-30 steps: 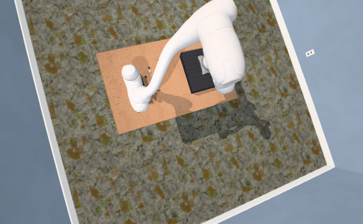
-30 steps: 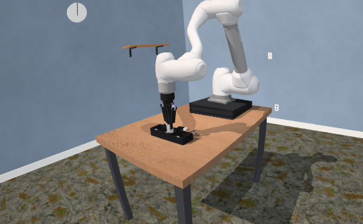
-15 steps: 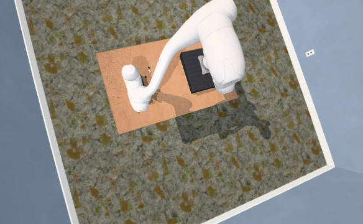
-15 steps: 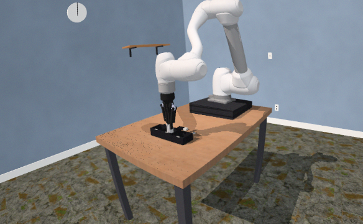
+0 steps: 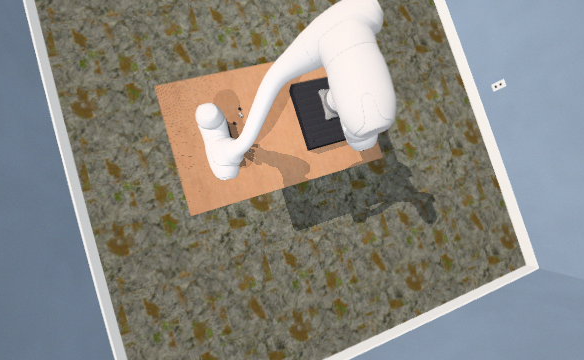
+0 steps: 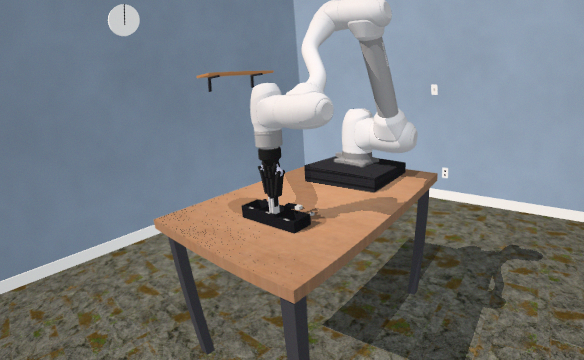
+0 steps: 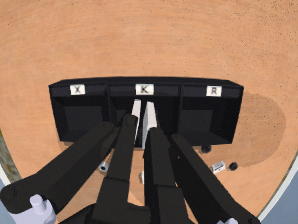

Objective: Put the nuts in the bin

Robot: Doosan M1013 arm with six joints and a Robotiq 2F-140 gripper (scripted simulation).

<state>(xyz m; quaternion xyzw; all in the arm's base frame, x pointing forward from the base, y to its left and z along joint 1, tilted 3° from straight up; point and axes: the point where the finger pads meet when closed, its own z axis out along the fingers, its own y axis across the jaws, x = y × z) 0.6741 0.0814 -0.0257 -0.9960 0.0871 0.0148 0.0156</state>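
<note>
Wooden desk [image 6: 252, 250] on dark legs, standing on a mottled floor in a blue-walled corner. A small wall shelf [image 6: 234, 74] hangs behind; a round wall disc [image 6: 123, 20] higher to its left.

White arm [image 6: 317, 65] rises from a black base block [image 6: 387, 172] at the far end of the desk, folds over, and drops a vertical wrist toward the desk's middle. From the top view the arm covers most of what lies under it.

Black bin block [image 7: 226, 119], a row of three open compartments, each with a small white label on its far wall. Labels read X, K and R in the wrist view; the left one there carries the X. The block sits flat on the desk.

Fingers point straight down over the middle compartment, tips at or just inside its opening in the exterior view [image 6: 273, 206]. They stand nearly together, closed to a thin gap. Whether a nut is pinched between the tips cannot be told: pale pads show, nothing distinct between them.

Small loose parts [image 7: 218, 167] lie on the desk just beside the block's near edge, toward the arm's base; pale and dark bits, shapes unclear. A pale piece [image 6: 299, 206] shows close to the block's right end.
</note>
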